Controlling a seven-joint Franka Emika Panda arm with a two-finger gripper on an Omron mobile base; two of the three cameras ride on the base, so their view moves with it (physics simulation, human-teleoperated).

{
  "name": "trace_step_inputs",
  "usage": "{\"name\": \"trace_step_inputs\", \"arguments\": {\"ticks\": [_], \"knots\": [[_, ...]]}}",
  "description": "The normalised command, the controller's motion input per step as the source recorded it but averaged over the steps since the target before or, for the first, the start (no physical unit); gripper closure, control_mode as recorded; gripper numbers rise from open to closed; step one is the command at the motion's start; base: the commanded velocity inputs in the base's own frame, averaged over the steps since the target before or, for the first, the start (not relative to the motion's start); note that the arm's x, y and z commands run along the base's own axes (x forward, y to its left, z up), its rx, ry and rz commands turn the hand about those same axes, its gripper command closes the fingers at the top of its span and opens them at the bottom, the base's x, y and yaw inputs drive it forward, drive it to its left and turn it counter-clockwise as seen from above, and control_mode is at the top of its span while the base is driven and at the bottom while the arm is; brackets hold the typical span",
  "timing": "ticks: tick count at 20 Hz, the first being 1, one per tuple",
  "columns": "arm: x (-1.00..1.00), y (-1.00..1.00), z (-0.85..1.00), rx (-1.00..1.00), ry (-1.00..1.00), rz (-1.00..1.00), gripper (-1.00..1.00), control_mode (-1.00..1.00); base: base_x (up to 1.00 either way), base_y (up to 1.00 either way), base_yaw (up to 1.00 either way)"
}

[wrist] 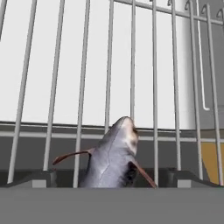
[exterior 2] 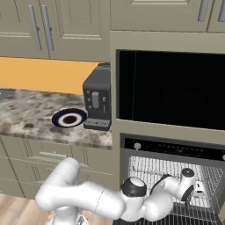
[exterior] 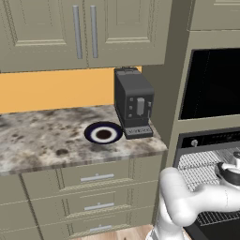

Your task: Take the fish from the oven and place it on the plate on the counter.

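Fish [wrist: 113, 155] lies on the oven [exterior 2: 176, 171] rack between the wide-open, empty gripper [wrist: 111, 183] tips, so closing off-centre on its tapered, slippery-looking body could squeeze it out or snag a rack wire, well short of the plate [exterior: 103, 133].

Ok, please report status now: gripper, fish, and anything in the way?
Gripper open, inside the oven. Fish lying on the wire rack between the fingertips, not gripped. Plate bare on the counter, beside the coffee machine.

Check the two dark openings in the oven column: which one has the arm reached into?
The lower one, the oven with the control strip and wire racks; the gripper sits inside. The upper one is the black glass panel.
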Motion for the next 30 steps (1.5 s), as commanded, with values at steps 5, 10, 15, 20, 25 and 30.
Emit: {"name": "trace_step_inputs", "arguments": {"ticks": [5,10,15,20,25,30], "knots": [[-0.11,0.0,-0.76,0.19,-0.16,0.0,-1.0,-1.0,0.0,0.0,0.0],[-0.3,0.0,-0.92,0.13,-0.05,0.0,-1.0,-1.0,0.0,0.0,0.0],[-0.48,0.0,-0.74,0.07,0.0,0.0,-1.0,-1.0,0.0,0.0,0.0],[-0.22,0.0,-0.49,0.04,0.0,0.0,-1.0,-1.0,0.0,0.0,0.0],[-0.41,0.0,-0.66,0.12,0.0,0.0,-1.0,-1.0,0.0,0.0,0.0],[-0.46,0.0,-0.89,0.27,-0.11,0.0,-1.0,-1.0,0.0,0.0,0.0]]}}
